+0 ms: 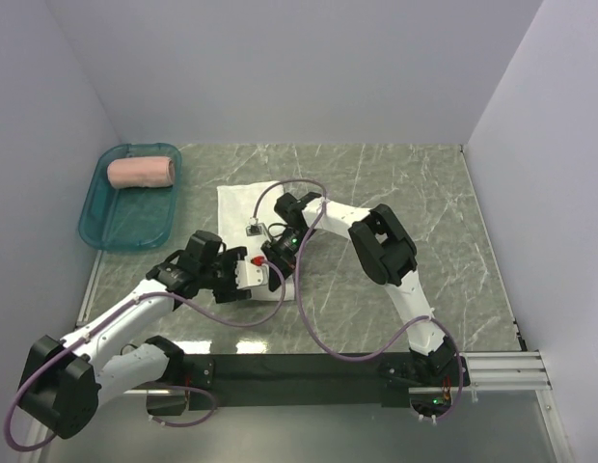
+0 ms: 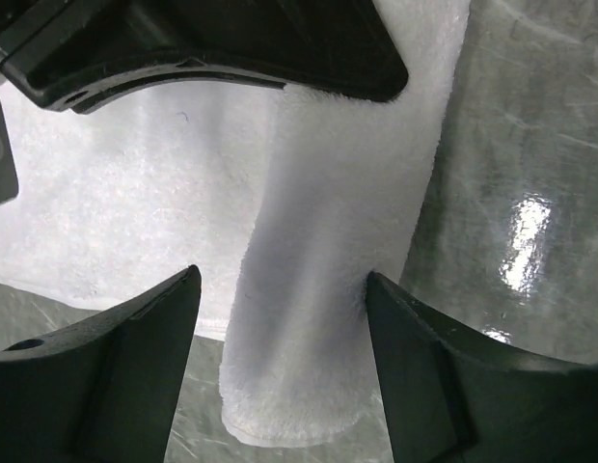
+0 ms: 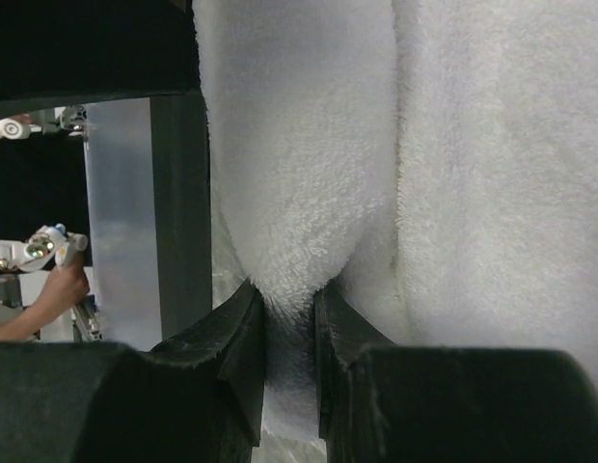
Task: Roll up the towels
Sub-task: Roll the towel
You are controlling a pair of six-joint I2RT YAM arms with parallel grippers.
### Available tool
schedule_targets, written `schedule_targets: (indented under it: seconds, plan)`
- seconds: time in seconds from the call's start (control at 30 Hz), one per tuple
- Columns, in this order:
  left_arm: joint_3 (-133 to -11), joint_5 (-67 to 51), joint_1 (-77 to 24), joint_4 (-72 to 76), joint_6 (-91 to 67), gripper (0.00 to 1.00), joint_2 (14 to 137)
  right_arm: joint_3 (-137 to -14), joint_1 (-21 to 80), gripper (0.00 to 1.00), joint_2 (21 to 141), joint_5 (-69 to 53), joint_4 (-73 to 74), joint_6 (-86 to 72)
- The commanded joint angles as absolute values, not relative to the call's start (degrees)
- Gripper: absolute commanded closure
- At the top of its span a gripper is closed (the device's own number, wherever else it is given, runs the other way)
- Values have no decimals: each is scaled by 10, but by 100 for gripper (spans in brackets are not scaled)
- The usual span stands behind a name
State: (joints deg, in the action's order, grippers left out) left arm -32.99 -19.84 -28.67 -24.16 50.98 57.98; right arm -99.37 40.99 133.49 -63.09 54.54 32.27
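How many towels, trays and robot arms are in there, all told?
Towels: 2, a white towel and a rolled pink towel
Trays: 1, the teal tray
Robot arms: 2, the left arm and the right arm
Total: 5

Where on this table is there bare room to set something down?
Bare marble table lies right of the right arm, to the wall, and in the strip behind the white towel. The centre is crowded: the left hand and right hand are on that towel. The teal tray at back left holds the rolled pink towel.
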Motion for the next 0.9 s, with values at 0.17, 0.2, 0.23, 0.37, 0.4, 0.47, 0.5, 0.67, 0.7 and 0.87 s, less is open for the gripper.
schedule_targets:
  seconds: [0.17, 0.2, 0.23, 0.37, 0.4, 0.47, 0.5, 0.67, 0.7, 0.87]
  plan:
    - [-341, -227, -300, -289, 541, 32, 649, -962, 425, 100, 1384, -504, 554, 302]
    - [-340, -231, -300, -313, 541, 33, 656, -961, 424, 100, 1383, -498, 548, 296]
    - [-338, -236, -300, -320, 547, 34, 670, -957, 423, 100, 1382, -497, 539, 287]
    - [-330, -222, -300, -344, 551, 56, 714, -945, 418, 100, 1367, -506, 525, 267]
    - [-331, -219, -300, -348, 550, 68, 725, -940, 414, 99, 1361, -506, 519, 260]
    - [-344, -218, -299, -366, 549, 77, 759, -926, 400, 88, 1334, -514, 505, 233]
    - [-349, -221, -297, -375, 550, 82, 770, -920, 393, 83, 1319, -521, 498, 221]
    - [-412, -269, -274, -456, 565, 93, 845, -822, 323, 57, 1145, -509, 383, 135]
    - [-424, -275, -260, -467, 569, 94, 859, -808, 312, 55, 1119, -498, 368, 128]
    - [-525, -303, -216, -567, 593, 94, 971, -742, 262, 55, 979, -434, 318, 130]
